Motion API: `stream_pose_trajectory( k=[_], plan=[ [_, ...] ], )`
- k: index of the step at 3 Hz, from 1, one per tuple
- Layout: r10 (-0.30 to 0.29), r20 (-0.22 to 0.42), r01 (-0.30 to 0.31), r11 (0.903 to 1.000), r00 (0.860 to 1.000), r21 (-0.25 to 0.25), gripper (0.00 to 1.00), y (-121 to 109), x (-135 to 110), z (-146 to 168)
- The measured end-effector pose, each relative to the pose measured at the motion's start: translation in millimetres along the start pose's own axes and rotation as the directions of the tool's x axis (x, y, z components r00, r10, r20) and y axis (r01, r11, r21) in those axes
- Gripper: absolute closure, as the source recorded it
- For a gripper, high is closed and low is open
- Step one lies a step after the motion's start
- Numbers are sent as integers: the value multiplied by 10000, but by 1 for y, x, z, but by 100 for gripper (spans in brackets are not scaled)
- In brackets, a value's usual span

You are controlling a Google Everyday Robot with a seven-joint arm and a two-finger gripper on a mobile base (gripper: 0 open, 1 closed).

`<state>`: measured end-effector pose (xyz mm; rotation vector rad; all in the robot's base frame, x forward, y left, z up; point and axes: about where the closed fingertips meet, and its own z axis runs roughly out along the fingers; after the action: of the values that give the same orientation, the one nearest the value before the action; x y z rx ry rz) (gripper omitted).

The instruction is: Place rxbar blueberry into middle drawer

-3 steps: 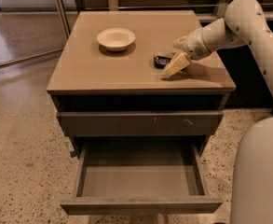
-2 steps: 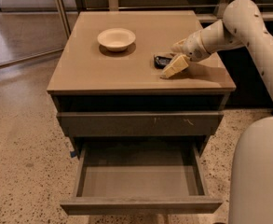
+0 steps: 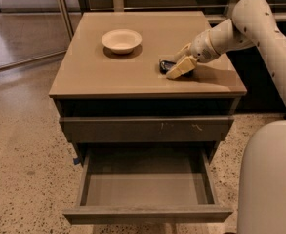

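Observation:
The rxbar blueberry (image 3: 165,65), a small dark shiny bar, lies flat on the right part of the cabinet top (image 3: 113,77). My gripper (image 3: 180,60) is down at the bar's right end, low on the cabinet top, and covers part of it. The arm reaches in from the right. The middle drawer (image 3: 145,191) is pulled out below, with a plain front panel and a bare grey floor.
A cream round bowl (image 3: 121,40) stands on the cabinet top to the left of the bar. The closed drawer front with pale scratch marks (image 3: 147,129) is above the open drawer. My white base (image 3: 272,179) is at the lower right. A speckled floor surrounds the cabinet.
My gripper has edged slightly to the left at the bar. The bar has shifted slightly; the bowl and the drawer have not moved.

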<state>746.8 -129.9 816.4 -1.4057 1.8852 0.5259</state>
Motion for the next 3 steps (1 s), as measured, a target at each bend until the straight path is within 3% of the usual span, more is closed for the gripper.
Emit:
stream_pose_trajectory(
  k=[1,3],
  plan=[
    [0,0,0,10000,10000,-1,95,2,-1,-1],
    [0,0,0,10000,10000,-1,100,2,-1,-1]
  ],
)
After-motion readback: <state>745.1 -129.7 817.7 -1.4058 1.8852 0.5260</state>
